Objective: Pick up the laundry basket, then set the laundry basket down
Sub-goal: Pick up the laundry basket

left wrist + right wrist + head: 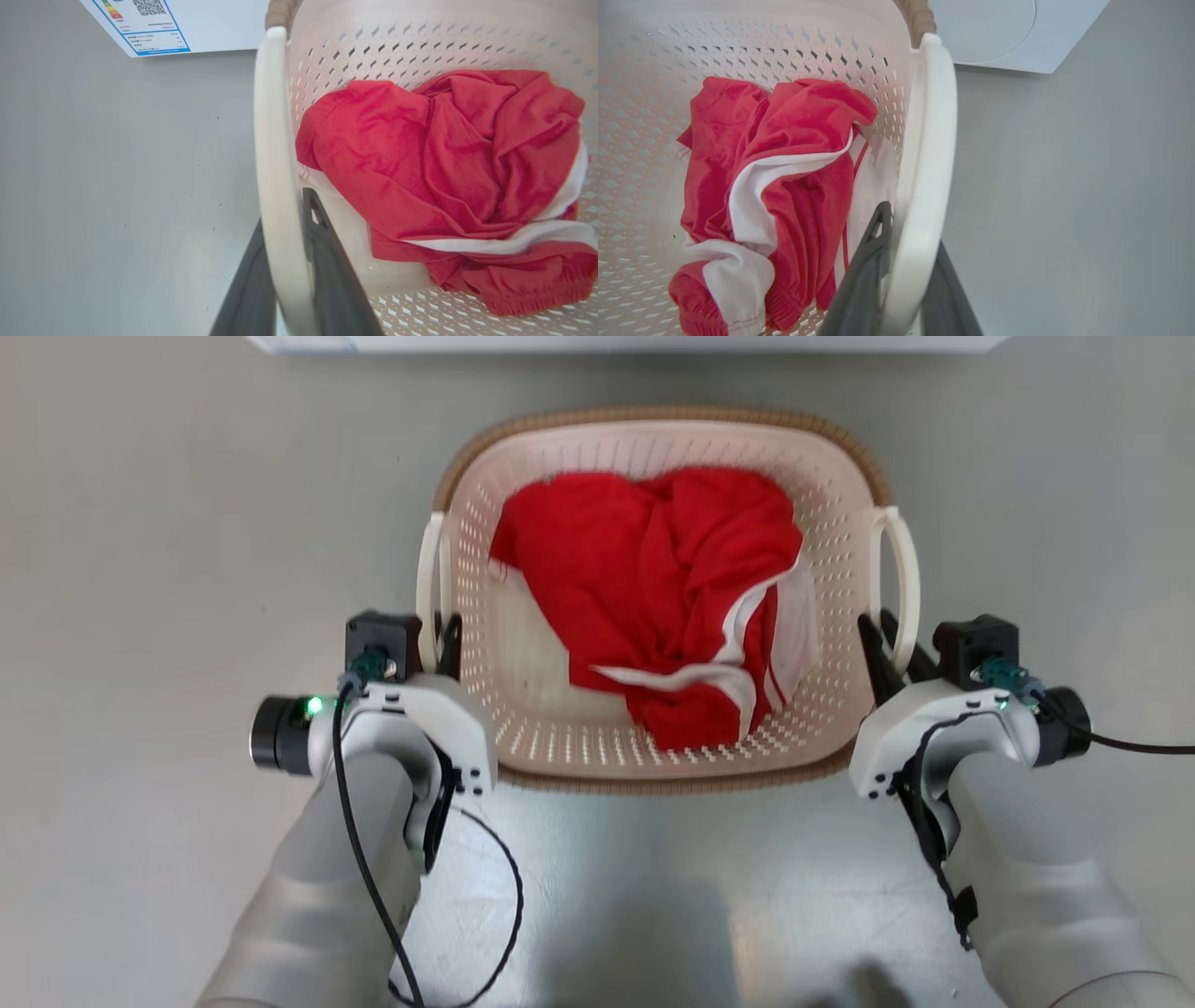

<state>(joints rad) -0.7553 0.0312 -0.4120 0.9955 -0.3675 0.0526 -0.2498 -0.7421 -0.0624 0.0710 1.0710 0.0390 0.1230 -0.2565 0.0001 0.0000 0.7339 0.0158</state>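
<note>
The laundry basket [653,418] is seen in the middle of the head view, between the two arms and over the grey floor [168,541]; whether it is resting on that floor or raised off it cannot be told. A crumpled red garment [644,569] with white stripes is held inside it, heaped roughly in the middle. The left gripper [440,639] is closed on the white left handle [428,569], near the handle's lower end. In the left wrist view one dark finger [250,289] is placed outside the loop and the other between the loop and the perforated wall. The right gripper [889,649] is clamped in the same way on the right handle [907,574], with the loop pinched between its two fingers. A white appliance [616,343] is seen beyond the basket's far rim, well apart from it, and a printed label [149,28] is carried on its front.
</note>
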